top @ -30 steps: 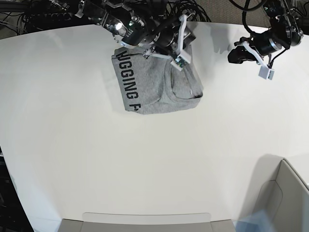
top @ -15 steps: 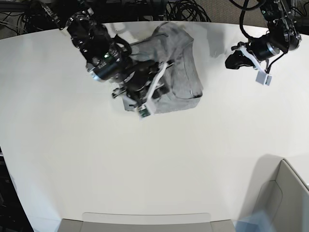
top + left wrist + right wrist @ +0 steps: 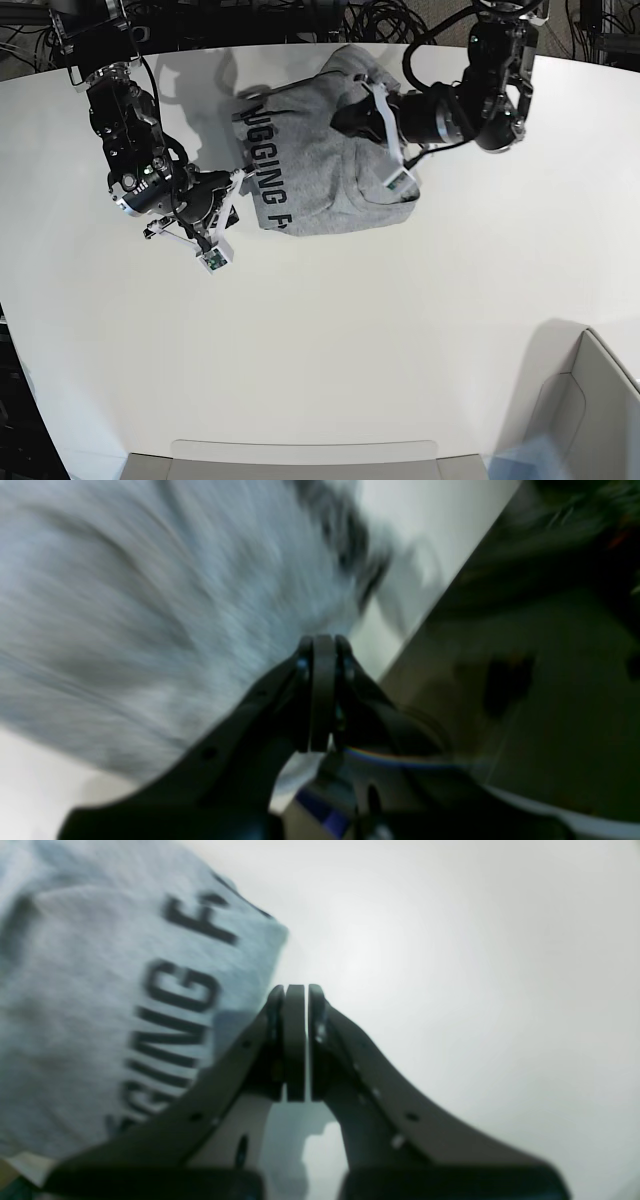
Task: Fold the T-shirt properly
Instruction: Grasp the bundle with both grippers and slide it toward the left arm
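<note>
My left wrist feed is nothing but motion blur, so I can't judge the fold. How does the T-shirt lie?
Observer: In the base view the T-shirt lies as one compact bundle on the white table, not spread out.
Operator: Which side faces up?
Observer: The printed side. Black lettering runs along one edge, and part of it is tucked under.
Operator: Is the other arm holding cloth?
Observer: No. The right gripper is shut on nothing, just beside that lettered edge and above bare table.
Operator: And mine?
Observer: The left gripper is shut with no cloth between the jaws. It is over the bundle's far side.
</note>
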### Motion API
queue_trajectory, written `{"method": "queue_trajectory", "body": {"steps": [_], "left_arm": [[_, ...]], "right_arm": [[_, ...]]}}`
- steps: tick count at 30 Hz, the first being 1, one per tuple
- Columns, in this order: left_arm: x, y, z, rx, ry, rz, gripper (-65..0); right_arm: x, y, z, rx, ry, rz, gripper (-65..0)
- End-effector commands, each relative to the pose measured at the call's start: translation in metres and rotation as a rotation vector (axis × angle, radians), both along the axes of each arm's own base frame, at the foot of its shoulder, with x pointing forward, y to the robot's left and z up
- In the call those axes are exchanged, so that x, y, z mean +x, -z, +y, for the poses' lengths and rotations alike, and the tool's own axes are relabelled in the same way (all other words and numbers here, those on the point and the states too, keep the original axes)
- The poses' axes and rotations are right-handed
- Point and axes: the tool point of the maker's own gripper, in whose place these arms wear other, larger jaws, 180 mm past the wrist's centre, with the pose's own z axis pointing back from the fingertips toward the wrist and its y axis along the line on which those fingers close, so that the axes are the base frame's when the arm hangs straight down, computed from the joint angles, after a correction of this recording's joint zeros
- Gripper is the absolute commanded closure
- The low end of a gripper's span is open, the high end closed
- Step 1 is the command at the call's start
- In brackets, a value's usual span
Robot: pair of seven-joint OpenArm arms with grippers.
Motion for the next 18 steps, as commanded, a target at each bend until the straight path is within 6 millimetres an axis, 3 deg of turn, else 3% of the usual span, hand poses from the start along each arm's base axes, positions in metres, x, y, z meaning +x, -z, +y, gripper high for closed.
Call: {"method": "queue_trajectory", "body": {"steps": [1,6,10,16,18], "left_arm": [[0.004,-0.004,-0.003,0.007,0.015,-0.029,0.0],[-0.007,0.033,0.004,0.182,0.067,-0.016,0.0],[-0.001,0.061,0.03,0.281,0.01,0.04,0.0],[0.058,0.071,0.084,0.33,-0.183,0.066,0.0],[0.08,0.068,0.094,0.328,-0.224,0.056,0.0]], "right_arm": [[0.009,-0.01,0.001,0.012,-0.009,-0.039,-0.5],[-0.004,0.009,0.003,-0.003,-0.026,0.021,-0.5],[-0.029,0.029,0.013,-0.048,-0.115,0.083,-0.5],[-0.082,0.056,0.051,-0.066,-0.293,0.185,-0.5],[-0.099,0.062,0.064,-0.059,-0.345,0.213,-0.5]]}}
